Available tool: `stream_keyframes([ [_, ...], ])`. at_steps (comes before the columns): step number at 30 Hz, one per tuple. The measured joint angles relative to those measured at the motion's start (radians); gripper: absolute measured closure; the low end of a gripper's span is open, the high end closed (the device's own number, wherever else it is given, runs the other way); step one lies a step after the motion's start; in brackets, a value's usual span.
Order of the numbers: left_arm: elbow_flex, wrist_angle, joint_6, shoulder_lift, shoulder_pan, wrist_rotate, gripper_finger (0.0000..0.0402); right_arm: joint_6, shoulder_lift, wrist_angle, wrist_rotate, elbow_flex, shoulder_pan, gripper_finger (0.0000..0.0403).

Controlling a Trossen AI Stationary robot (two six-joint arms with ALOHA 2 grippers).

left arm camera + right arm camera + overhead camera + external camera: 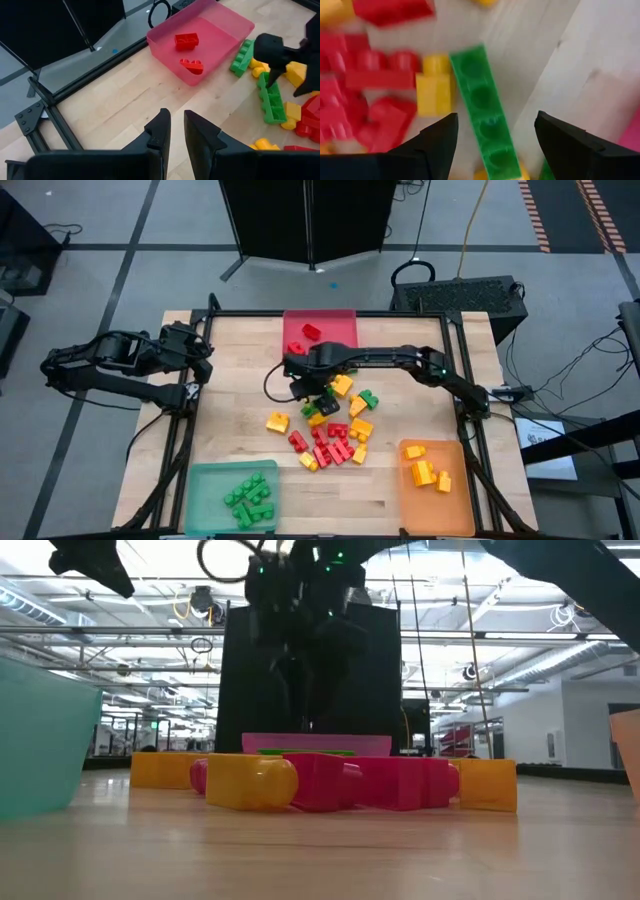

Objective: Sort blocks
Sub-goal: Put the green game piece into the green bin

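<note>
Loose red, yellow and green blocks lie in a pile at the table's middle. My right gripper hangs open just above the pile's far left part, pointing down. Its fingers stand on either side of a long green brick that lies flat on the wood, without touching it. The left wrist view shows the same gripper over that brick. My left gripper waits at the table's left edge above bare wood, its fingers close together, holding nothing.
A red tray at the far edge holds two red bricks. A green tray at the near left holds green bricks. An orange tray at the near right holds yellow ones. Another green brick lies beside the red tray.
</note>
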Motion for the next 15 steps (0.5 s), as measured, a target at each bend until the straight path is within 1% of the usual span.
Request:
stream_keyframes([
  [2,0.000,0.000,0.000,0.000,0.000,0.006,0.0343,-0.030,0.020,-0.024,0.042,0.000,0.001,0.0147],
  [8,0.000,-0.002,0.000,0.000,0.000,0.011,0.0343,-0.049,0.075,-0.048,0.061,0.000,0.000,0.0147],
  [11,0.000,-0.018,0.000,0.000,0.000,0.011,0.0343,-0.031,0.105,-0.035,0.113,0.000,-0.003,0.0152],
  [13,0.000,-0.027,-0.001,0.000,0.000,0.011,0.0343,-0.014,0.117,-0.033,0.131,0.000,-0.004,0.0173],
  [15,0.000,-0.028,0.000,0.000,0.000,0.012,0.0343,0.001,0.120,-0.027,0.132,0.000,-0.004,0.0212],
])
